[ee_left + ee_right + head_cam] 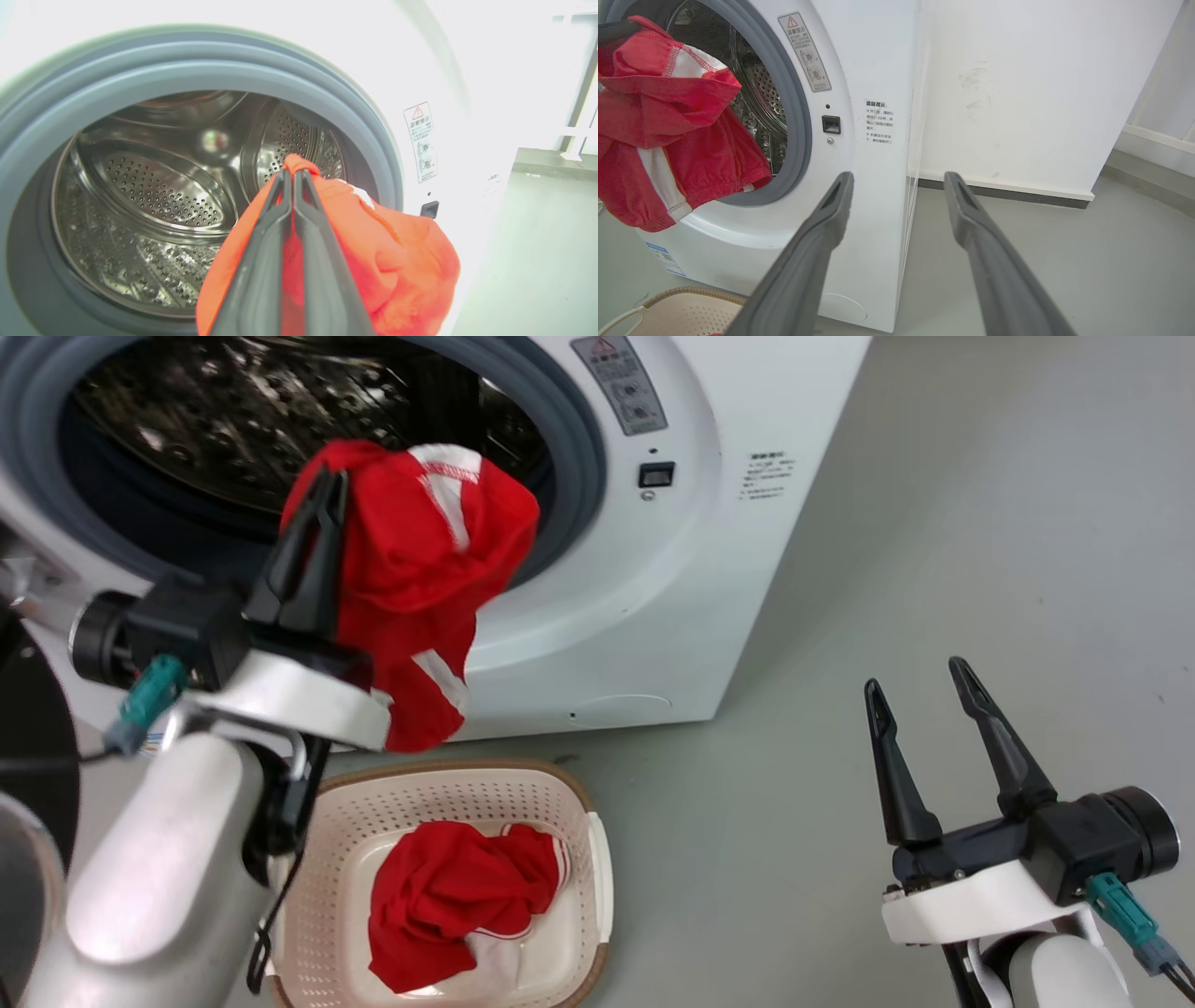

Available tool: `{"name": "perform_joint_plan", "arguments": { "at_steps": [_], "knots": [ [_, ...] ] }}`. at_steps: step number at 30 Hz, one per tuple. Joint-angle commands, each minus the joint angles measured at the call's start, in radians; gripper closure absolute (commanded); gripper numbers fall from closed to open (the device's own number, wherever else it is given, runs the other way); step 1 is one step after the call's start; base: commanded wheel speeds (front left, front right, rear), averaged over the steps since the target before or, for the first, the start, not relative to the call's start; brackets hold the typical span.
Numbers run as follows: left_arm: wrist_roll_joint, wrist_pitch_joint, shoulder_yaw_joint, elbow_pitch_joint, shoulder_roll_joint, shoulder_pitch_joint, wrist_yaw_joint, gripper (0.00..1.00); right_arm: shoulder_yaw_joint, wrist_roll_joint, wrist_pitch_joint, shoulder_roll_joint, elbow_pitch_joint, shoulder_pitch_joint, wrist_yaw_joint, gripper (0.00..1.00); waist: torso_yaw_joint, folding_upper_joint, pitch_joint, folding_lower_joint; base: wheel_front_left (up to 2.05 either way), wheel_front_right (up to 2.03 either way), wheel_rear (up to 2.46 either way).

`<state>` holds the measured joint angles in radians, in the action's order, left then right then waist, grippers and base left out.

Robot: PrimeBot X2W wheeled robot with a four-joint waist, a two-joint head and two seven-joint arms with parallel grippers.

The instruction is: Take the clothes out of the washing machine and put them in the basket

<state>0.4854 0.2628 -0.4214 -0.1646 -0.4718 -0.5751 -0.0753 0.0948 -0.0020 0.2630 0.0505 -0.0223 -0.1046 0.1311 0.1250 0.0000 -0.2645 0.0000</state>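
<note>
The left end effector is clenched on a red garment with white stripes. Its two dark fingers are pressed together, and the left wrist view shows a fold of fabric pinched at their tips. The red garment hangs clear of any support in front of the open mouth of the washing machine, outside the grey rubber ring, with the perforated steel drum visible behind it. The fabric drapes down past the lower edge of the opening, and its lowest hem hangs above the rear rim of the basket. The basket stands on the grey floor just in front of the machine's base; whether the two touch cannot be told. A second red garment with white trim lies crumpled on the bottom of the basket. The right end effector is released, with its fingers spread apart and grasping nothing. It is held over the floor, well to the right of the basket. In the right wrist view its fingers point toward the machine's front corner and the white wall beside it.
</note>
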Motion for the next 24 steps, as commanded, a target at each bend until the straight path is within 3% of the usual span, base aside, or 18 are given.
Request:
{"name": "perform_joint_plan", "arguments": {
  "at_steps": [1, 14, 20, 24],
  "knots": [
    [-0.004, 0.002, 0.003, 0.026, 0.001, 0.024, -0.009, 1.00, -0.004, -0.008, 0.003, -0.001, 0.005, 0.011, -0.001, 0.00, -0.025, 0.0000, 0.024, 0.0000, 0.00, 0.00, 0.00],
    [0.016, -0.067, -0.043, 0.260, -0.018, 0.261, -0.078, 1.00, -0.028, -0.021, 0.003, 0.000, 0.003, 0.025, -0.001, 0.00, -0.114, 0.0000, 0.053, 0.0000, 0.00, 0.00, 0.00],
    [0.049, -0.076, -0.063, 0.175, -0.014, 0.321, -0.066, 1.00, -0.018, -0.026, 0.003, 0.000, -0.002, 0.010, -0.001, 0.00, -0.123, 0.0000, 0.008, 0.0000, 0.00, 0.00, 0.00],
    [0.127, -0.058, -0.036, 0.052, 0.019, 0.323, -0.030, 1.00, -0.015, -0.037, 0.003, -0.001, -0.005, -0.004, -0.001, 0.00, -0.118, 0.0000, -0.039, 0.0000, 0.00, 0.00, 0.00]
  ]
}}
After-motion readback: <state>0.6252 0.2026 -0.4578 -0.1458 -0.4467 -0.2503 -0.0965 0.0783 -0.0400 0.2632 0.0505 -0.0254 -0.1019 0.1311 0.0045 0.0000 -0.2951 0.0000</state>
